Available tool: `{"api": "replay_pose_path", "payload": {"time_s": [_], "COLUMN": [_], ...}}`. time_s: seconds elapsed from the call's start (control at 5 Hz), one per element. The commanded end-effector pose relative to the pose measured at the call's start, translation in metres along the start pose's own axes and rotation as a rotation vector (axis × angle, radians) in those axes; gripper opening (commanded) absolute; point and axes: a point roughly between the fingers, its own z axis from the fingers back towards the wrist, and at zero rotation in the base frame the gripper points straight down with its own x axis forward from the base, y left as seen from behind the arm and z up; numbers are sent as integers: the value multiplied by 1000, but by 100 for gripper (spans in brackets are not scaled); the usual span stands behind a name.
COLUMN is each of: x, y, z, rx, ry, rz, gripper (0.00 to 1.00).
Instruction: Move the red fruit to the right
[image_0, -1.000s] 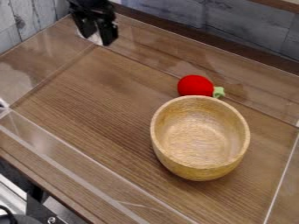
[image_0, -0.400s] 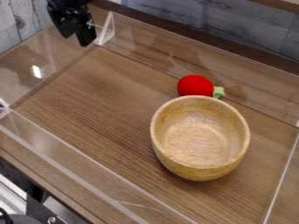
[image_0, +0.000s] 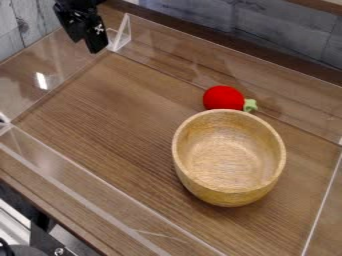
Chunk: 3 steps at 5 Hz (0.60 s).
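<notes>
Camera view, the only one I have: my claw (image_0: 91, 38) hangs over the far left corner of the bench (image_0: 114, 120), dark and pointing steeply down, close to the clear panel (image_0: 120, 35) that stands along the far edge. I read its jaws as spread, with nothing between them, though the fingertips are small and dark against the background.

I see the red fruit (image_0: 223, 98) lying on the wood toward the far right part of the bench, a small bright strawberry with its green tip (image_0: 250, 104) pointing to the right. It sits just beyond the far rim of the wooden bowl (image_0: 230, 156), very close to it; I cannot tell whether the two touch. That bowl stands upright near the right edge and holds nothing. Claw and fruit are well apart, with bare wood between them.
</notes>
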Motion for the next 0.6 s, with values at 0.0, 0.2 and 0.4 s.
{"api": "replay_pose_path", "payload": {"time_s": [0.0,0.2,0.4], "x": [12,15,6], "y": [12,11,12], "z": [13,1,0], "rx": [76,84,88], "ry": [-57,-58,-64], "rz": [-6,-6,27], "gripper": [100,100,0]}}
